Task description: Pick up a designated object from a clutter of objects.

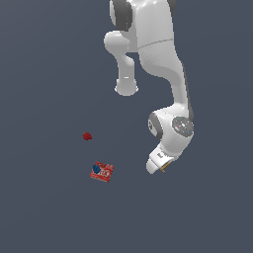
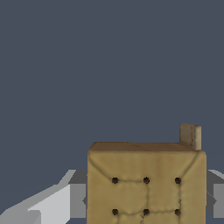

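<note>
Tan dotted block (image 2: 146,183) between the 2 fingers (image 2: 78,200), fingers closed against its sides, gripped.

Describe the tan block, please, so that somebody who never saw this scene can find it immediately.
Start at the big white robot arm and follow it down to its claw. The tan block sits between the claw's fingers, square with dark dots like a cracker. Unlike it, the red box and the dark red lump lie on the floor.
</note>
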